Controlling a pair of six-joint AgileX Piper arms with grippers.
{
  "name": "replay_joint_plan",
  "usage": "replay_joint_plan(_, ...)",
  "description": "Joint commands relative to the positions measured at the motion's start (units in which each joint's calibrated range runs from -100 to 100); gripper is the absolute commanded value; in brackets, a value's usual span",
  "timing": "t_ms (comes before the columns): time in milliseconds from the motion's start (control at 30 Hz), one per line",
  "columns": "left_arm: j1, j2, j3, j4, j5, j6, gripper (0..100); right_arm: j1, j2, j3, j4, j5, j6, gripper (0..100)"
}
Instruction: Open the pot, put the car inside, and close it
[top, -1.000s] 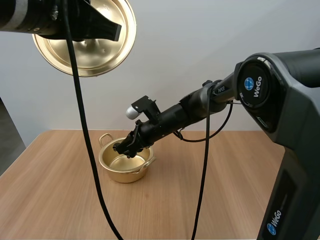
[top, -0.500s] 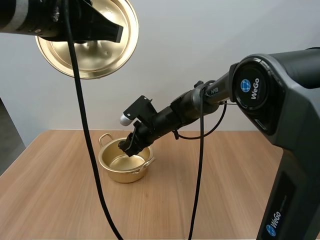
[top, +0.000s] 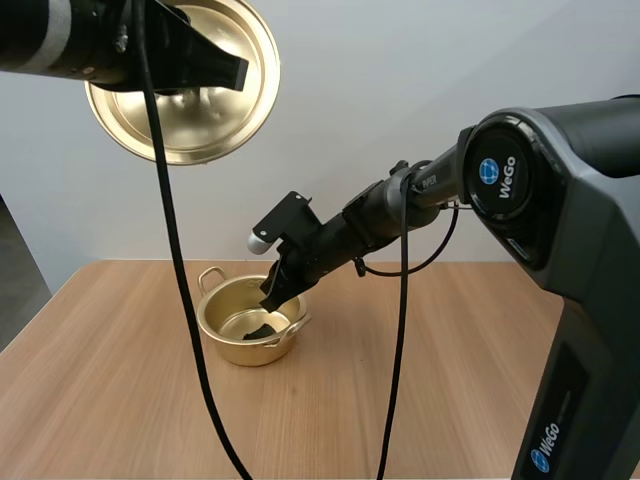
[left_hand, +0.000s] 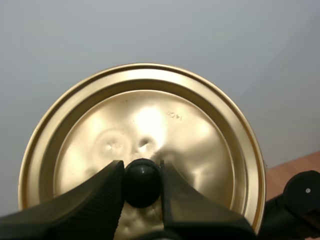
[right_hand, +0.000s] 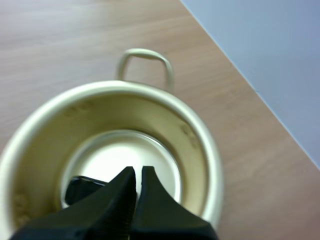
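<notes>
Table bears open pot, car inside; left claw grips lid.

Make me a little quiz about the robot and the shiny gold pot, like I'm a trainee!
1. True or false: the round golden metal lid rests on the golden metal pot.
2. What does the left gripper pinch? A) the lid's black knob B) a pot handle C) nothing
3. Fill in: a small dark thing, likely the car, lies ____ the pot, below the right gripper.
Key: 1 false; 2 A; 3 inside.
</notes>
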Motion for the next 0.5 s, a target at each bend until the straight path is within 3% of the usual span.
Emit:
replay_joint_plan(0,0.04,1.38,2.48,-1.19,-0.66,1.63,0,-2.98,-0.67,0.02,0.23,-9.56,4.17,0)
replay_joint_plan(100,0.04,4.41,7.19,-4.62,-3.04,5.28,0,-8.30,-3.23,0.02,6.46,-8.97,4.20,0)
replay_joint_plan(200,0.04,8.49,11.04,-8.15,-2.53,9.24,0,-14.25,-6.13,0.02,10.01,-1.26,4.20,0)
replay_joint_plan(300,-0.05,14.21,13.53,-7.99,-1.97,11.97,0,-20.48,-8.72,0.14,11.45,12.38,4.78,0)
replay_joint_plan(467,-0.05,23.33,14.63,-4.57,-0.88,17.06,0,-31.34,-12.83,0.14,11.70,46.19,8.43,0)
